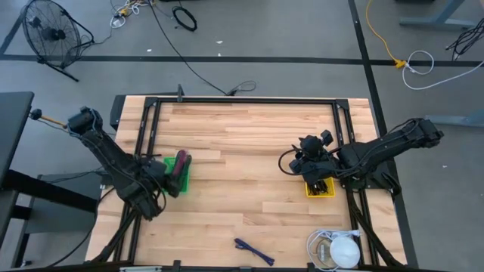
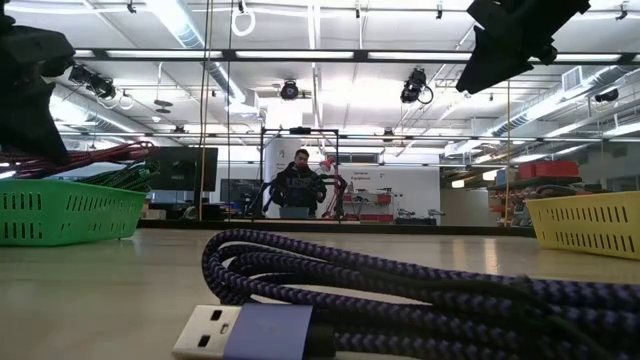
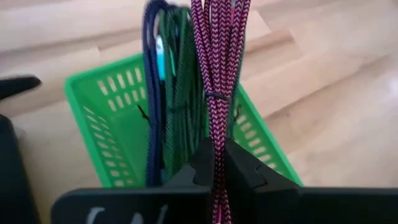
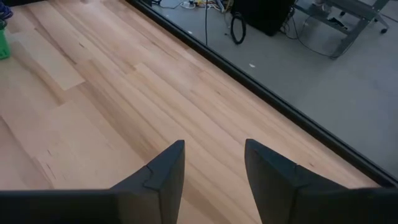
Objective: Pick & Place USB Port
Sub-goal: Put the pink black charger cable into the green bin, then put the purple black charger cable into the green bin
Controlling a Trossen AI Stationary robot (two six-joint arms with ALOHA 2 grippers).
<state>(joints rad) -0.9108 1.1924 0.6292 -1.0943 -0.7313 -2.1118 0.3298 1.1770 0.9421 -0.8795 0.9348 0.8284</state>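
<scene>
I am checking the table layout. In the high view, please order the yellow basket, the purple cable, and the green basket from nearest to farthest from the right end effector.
1. Yellow basket: directly beneath the right end effector, right side of the table.
2. Purple cable: near the table's front edge, around the middle.
3. Green basket: far left side, at the left end effector.

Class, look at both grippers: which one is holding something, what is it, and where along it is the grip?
The left gripper is shut on a bundled red braided cable, pinched near one end of the bundle, above the green basket. The right gripper is open and holds nothing.
</scene>
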